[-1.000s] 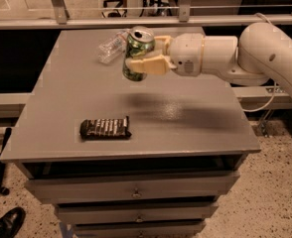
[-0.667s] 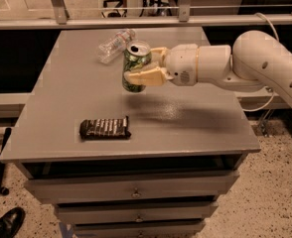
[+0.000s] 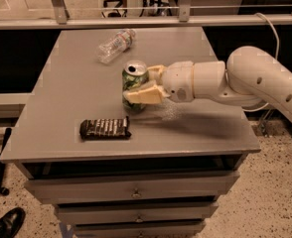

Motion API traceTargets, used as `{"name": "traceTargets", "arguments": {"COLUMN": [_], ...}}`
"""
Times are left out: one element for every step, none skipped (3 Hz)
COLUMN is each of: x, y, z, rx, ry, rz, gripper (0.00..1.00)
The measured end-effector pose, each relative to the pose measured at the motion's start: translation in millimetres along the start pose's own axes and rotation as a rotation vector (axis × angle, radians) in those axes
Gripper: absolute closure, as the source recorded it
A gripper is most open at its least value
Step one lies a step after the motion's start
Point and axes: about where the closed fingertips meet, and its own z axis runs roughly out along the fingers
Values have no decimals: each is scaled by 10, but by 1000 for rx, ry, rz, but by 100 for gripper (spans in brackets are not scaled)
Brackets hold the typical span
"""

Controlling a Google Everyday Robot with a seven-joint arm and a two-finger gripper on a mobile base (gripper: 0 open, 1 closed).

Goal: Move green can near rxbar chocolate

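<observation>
1. Nearest, at the lower left corner and well below the claw, the toe of a dark shoe (image 3: pixel 6 224) shows on the speckled floor; the rest is cut off by the picture's edge.
2. Under the desk (image 3: pixel 71 88) sit grey drawers (image 3: pixel 136 191). The lowest one is cut off at the bottom edge.
3. The rxbar chocolate (image 3: pixel 105 128) lies flat near the desk's front edge, in front of the claw and a little to the side away from the arm. Its dark wrapper carries rows of white lettering (too small to read).
4. The claw (image 3: pixel 139 84) is closed around the green can (image 3: pixel 133 79), which stands upright with its silver top facing up. One pale finger (image 3: pixel 142 95) crosses the can's lower front and hides part of its label. The other finger is partly behind the can.
5. The can is near the bar but apart from it, with bare desk between them. I cannot tell whether the can's base touches the desk or hangs just above it.
6. The white arm (image 3: pixel 255 81) runs from the claw towards the picture's right edge, where it is cut off.
7. Behind the claw, well apart from it, a clear plastic bottle (image 3: pixel 115 44) lies on its side near the desk's far edge.
8. Farthest back, a pale rail (image 3: pixel 136 21) runs across, and a cable (image 3: pixel 271 26) drops behind the arm, its lower end hidden.
</observation>
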Motion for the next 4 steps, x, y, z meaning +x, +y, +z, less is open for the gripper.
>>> {"name": "traceTargets", "arguments": {"x": [71, 45, 34, 33], "y": [123, 192, 230, 242], "z": [45, 79, 88, 86], "rx": [-7, -16, -18, -15], "ry": [10, 7, 4, 1], "rz": [25, 33, 37, 38], "gripper": [87, 62, 40, 17]}}
